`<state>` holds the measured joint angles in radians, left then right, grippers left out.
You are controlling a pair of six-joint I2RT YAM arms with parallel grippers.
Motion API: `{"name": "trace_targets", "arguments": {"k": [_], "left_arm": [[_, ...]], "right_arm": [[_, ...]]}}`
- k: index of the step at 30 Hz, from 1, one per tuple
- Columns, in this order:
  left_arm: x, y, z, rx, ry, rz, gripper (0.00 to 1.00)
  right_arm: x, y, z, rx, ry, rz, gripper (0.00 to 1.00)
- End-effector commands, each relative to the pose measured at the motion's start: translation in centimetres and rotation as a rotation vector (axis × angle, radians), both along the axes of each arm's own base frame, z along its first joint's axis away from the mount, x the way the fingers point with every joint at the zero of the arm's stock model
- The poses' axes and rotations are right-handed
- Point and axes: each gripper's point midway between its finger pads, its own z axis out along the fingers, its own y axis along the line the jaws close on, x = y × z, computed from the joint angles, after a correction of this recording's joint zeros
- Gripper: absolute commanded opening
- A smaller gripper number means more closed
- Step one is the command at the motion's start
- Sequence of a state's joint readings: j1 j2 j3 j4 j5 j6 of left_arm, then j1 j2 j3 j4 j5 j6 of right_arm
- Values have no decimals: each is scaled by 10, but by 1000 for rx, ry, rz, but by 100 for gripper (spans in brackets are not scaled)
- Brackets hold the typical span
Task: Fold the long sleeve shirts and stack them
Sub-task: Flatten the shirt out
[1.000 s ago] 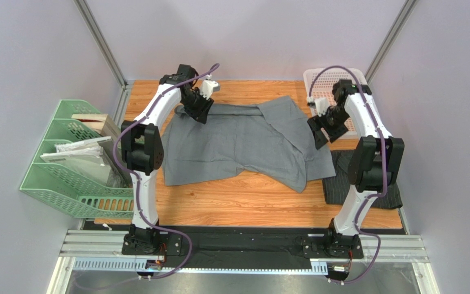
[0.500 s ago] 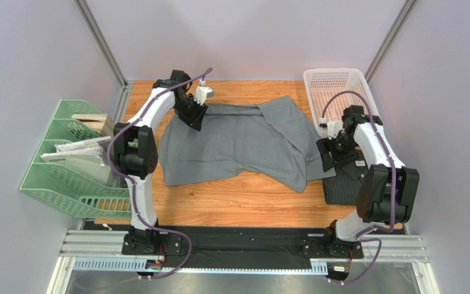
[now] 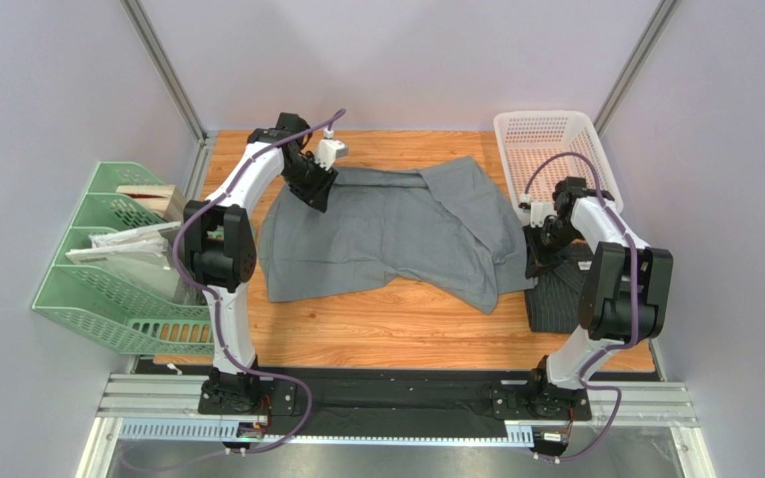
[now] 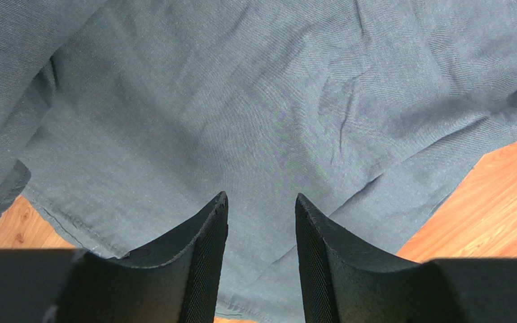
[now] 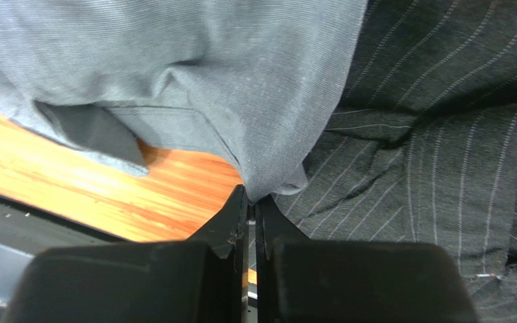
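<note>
The mid-grey long sleeve shirt (image 3: 386, 234) lies spread across the middle of the wooden table. Its right edge overlaps the dark pinstriped long sleeve shirt (image 3: 562, 295), which lies folded at the right. My left gripper (image 3: 314, 191) is over the grey shirt's far left corner. In the left wrist view the left gripper (image 4: 260, 202) is open, with grey cloth (image 4: 241, 108) beneath it and nothing between the fingers. My right gripper (image 3: 534, 255) is low at the grey shirt's right edge. In the right wrist view this gripper (image 5: 251, 192) is shut on a fold of grey cloth (image 5: 268, 101), beside the pinstriped fabric (image 5: 443, 134).
A white mesh basket (image 3: 546, 139) stands at the back right corner. A green file rack (image 3: 117, 264) with papers and a box sits off the table's left side. Bare wood (image 3: 386, 324) shows in front of the grey shirt.
My right arm came down from near the basket to the grey shirt's right edge, and its gripper went from open to shut on the cloth. The left arm shifted slightly left.
</note>
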<state>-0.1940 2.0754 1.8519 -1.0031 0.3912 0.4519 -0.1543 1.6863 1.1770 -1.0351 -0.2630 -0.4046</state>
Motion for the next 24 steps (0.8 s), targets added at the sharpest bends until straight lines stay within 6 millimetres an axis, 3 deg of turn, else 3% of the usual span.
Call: {"name": "trace_targets", "arguments": {"k": [1, 2, 3, 5, 6, 9, 10, 12, 13, 14, 15, 16, 18, 19, 20, 22, 24], "left_arm": [[-2, 1, 21, -23, -51, -15, 48], [-1, 3, 19, -19, -48, -5, 48], [-1, 5, 17, -19, -42, 0, 48], [-1, 9, 14, -28, -26, 34, 48], [1, 11, 13, -34, -19, 50, 48], [9, 20, 18, -74, -8, 118, 48], [14, 24, 25, -100, -16, 146, 48], [15, 25, 33, -125, -30, 150, 49], [15, 24, 42, -145, -57, 140, 49], [16, 25, 45, -151, -77, 140, 50], [17, 24, 49, -163, -96, 137, 50], [19, 24, 58, -175, -138, 140, 51], [21, 25, 65, -176, -167, 150, 52], [24, 27, 70, -170, -192, 163, 52], [27, 28, 72, -168, -207, 172, 52], [41, 34, 76, -149, -283, 216, 52], [54, 37, 79, -149, -336, 251, 54]], "right_arm": [[7, 15, 41, 101, -92, 6, 0], [9, 19, 54, 120, -131, 14, 0], [16, 30, 90, 175, -249, 40, 0], [25, 44, 126, 228, -370, 49, 0], [34, 58, 159, 270, -478, 77, 0], [65, 87, 208, 349, -628, 100, 0], [87, 93, 239, 360, -741, 125, 0], [111, 114, 263, 417, -806, 119, 0], [145, 128, 284, 436, -906, 152, 0], [169, 127, 292, 394, -968, 116, 0], [189, 141, 300, 406, -1013, 99, 0], [232, 146, 321, 411, -1153, 92, 0], [287, 142, 343, 366, -1300, -50, 0], [336, 144, 299, 329, -1271, -106, 0], [351, 132, 376, 332, -1456, -182, 0], [379, 131, 396, 363, -1566, -252, 0], [401, 132, 398, 339, -1676, -309, 0]]}}
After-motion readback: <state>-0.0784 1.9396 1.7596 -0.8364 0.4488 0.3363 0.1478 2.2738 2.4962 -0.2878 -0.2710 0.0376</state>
